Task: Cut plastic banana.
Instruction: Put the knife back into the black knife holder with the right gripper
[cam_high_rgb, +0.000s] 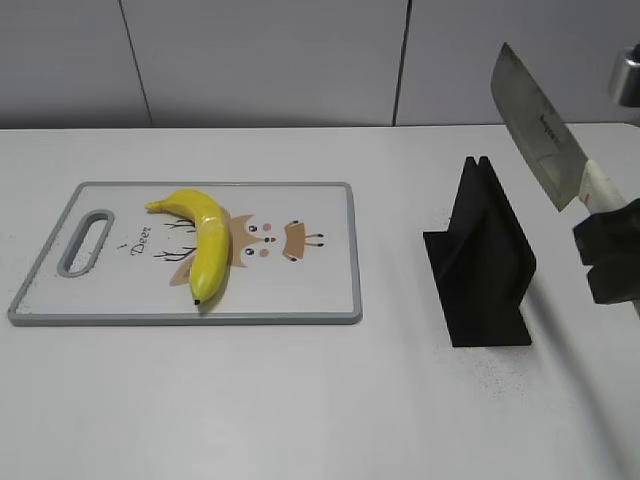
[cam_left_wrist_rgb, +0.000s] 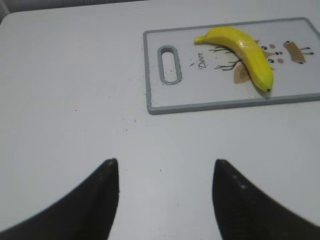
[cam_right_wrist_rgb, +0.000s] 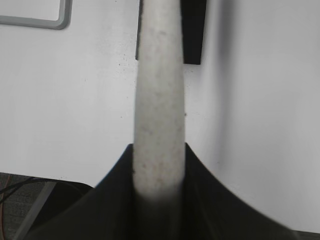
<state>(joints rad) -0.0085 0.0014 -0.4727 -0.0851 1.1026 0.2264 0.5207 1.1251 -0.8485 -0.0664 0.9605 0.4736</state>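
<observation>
- The shiny yellow plastic banana (cam_high_rgb: 203, 243) lies on the white cutting board with a grey rim and a deer picture (cam_high_rgb: 320, 285); its dark tip points toward the near edge, its stem toward the board's handle hole; it looks whole, so I think no cut is made yet.
- The right gripper (cam_high_rgb: 604, 252) is closed tight on the white handle of the big silver knife (cam_high_rgb: 537, 125); the blade sticks up and leans left, high over the white table (cam_high_rgb: 300, 400), likely to keep it safe on the way over.
- The black knife stand (cam_high_rgb: 484, 258) sits between board and knife.
- The left gripper (cam_left_wrist_rgb: 165, 172) hangs with its dark fingers spread wide, holding nothing; it waits near the board, maybe ready to steady the banana.
</observation>
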